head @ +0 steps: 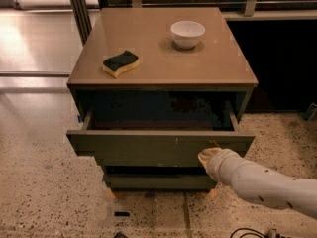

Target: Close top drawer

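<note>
The top drawer (148, 145) of the brown cabinet stands pulled out, its wide dark front facing me and its inside in shadow. My gripper (210, 156) sits at the end of the white arm coming in from the lower right. It is against the right part of the drawer's front, just under its top edge. The arm's wrist is behind the fingers.
On the cabinet top (163, 73) lie a yellow and dark green sponge (121, 63) at the left and a white bowl (187, 33) at the back right. A narrower drawer front (158, 181) sits below. Speckled floor surrounds the cabinet; dark cables (247, 232) lie at the bottom right.
</note>
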### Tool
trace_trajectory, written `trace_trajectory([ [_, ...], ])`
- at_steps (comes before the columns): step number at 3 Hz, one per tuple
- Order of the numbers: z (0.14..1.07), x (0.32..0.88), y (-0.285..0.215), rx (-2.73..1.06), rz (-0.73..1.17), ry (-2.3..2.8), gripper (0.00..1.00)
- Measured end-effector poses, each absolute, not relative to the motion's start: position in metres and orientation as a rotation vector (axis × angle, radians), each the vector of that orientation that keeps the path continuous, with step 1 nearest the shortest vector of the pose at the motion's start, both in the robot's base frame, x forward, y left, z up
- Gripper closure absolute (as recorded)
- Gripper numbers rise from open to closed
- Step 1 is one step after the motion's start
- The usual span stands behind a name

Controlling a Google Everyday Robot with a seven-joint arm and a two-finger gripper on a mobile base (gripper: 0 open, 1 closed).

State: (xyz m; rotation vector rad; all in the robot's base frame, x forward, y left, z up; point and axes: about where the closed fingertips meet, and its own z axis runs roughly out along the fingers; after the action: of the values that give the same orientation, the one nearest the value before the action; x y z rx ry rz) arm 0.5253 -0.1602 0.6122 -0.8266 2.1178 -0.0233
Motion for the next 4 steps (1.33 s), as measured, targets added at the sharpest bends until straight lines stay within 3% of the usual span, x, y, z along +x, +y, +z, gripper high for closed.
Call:
trace_trajectory([
  [4,0.647,0.585,-0.161,-0.813,-0.070,2.016,1.00],
])
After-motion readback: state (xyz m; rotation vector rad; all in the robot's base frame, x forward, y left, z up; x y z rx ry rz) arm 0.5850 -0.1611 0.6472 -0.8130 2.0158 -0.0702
